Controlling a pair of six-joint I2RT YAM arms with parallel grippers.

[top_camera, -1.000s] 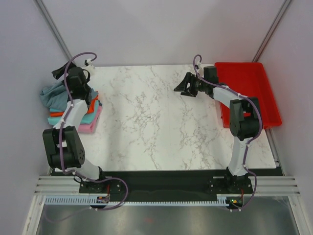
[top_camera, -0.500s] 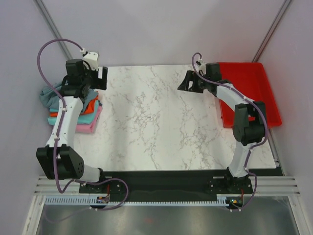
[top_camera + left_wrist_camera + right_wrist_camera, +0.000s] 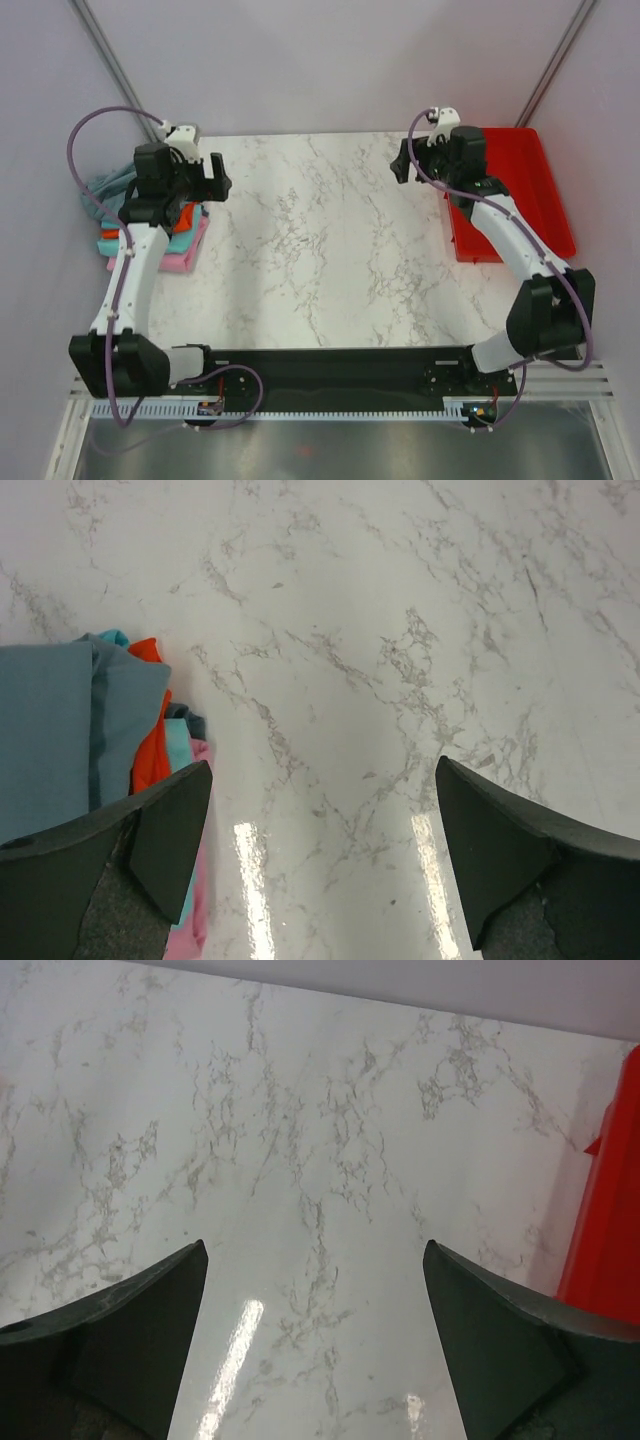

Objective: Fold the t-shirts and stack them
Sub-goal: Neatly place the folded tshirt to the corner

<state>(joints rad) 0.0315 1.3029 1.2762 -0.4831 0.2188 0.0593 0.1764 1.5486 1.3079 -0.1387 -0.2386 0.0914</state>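
Nothing readable from where I stand: no lettering, label or number on the t-shirts or red tray.

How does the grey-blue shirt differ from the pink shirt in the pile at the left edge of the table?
The grey-blue shirt lies on top of the pile; the pink shirt lies at its bottom. The grey-blue shirt looks rumpled and spreads wide; the pink shirt lies flat, with only its edge showing. Both are plain cloth.
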